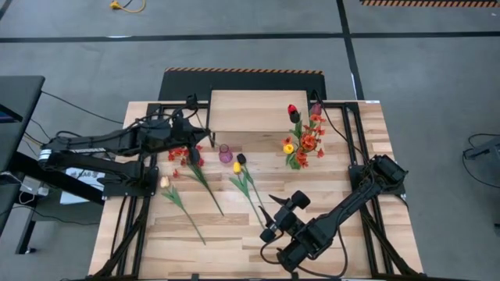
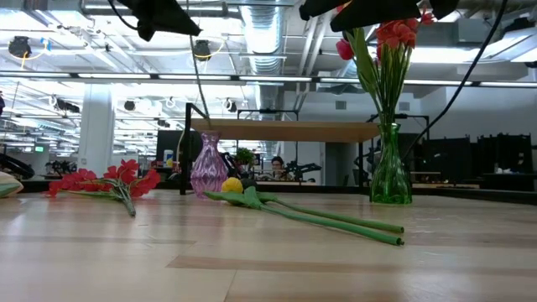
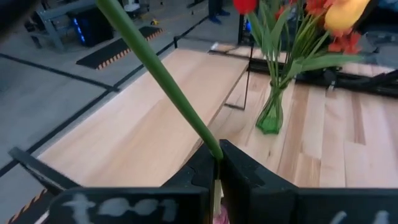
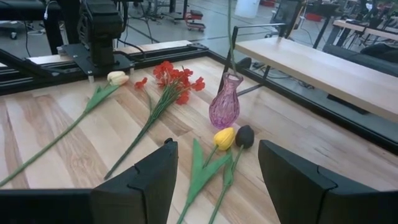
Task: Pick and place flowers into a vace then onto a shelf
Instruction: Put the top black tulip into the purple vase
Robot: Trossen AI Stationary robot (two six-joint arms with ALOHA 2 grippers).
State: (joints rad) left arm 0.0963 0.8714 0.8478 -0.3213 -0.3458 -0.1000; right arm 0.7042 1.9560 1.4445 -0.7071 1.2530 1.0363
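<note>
My left gripper (image 1: 197,139) hangs high over the table's far left, shut on a long green stem (image 3: 163,82). The stem runs down into the small purple vase (image 4: 224,107); its head shows in no view. A green glass vase (image 2: 390,174) with red, yellow and orange flowers stands right of the purple one, before the light-wood shelf (image 1: 248,111). A yellow tulip (image 4: 224,137) and a dark tulip (image 4: 245,135) lie side by side on the table. My right gripper (image 4: 217,186) hovers open near their stem ends. My left gripper pinches the green stem (image 3: 213,151) between its two fingertips, well above the purple vase. The fingers come almost level from the table's left, lying across the stem. The stem stands nearly upright, its lower end (image 4: 229,59) reaching down into the vase's mouth.
A red blossom spray (image 4: 174,78) and a cream tulip (image 4: 116,78) lie on the table's left half, stems toward the near edge. Black frame rails (image 1: 129,211) run along both table sides. Bare wood lies at the near left.
</note>
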